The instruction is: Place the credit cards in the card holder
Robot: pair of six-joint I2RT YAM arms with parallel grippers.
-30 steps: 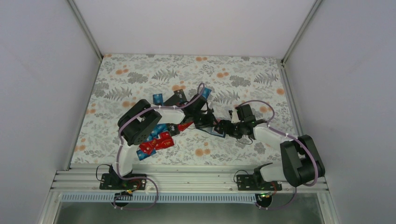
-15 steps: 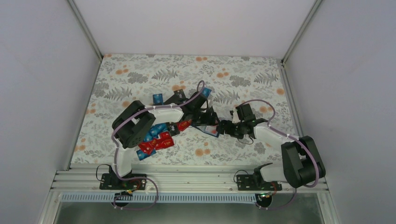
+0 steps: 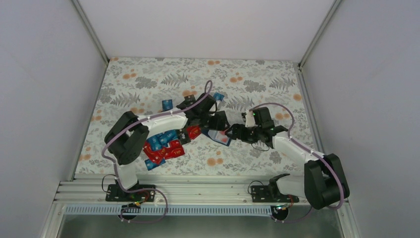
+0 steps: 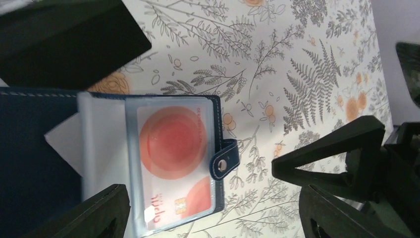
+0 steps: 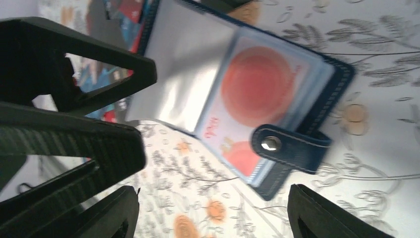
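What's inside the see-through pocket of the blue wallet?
A white card with big orange-red circles sits in the front clear pocket of the card holder. Anything behind that card is covered, so I can't tell.

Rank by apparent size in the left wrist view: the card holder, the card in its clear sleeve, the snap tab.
1. card holder, largest even though partly out of frame.
2. card.
3. snap tab, smallest.

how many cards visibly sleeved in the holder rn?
1. A white card with red circles sits in the card holder's clear sleeve, beside the snap tab. More may be hidden behind it or in other sleeves.
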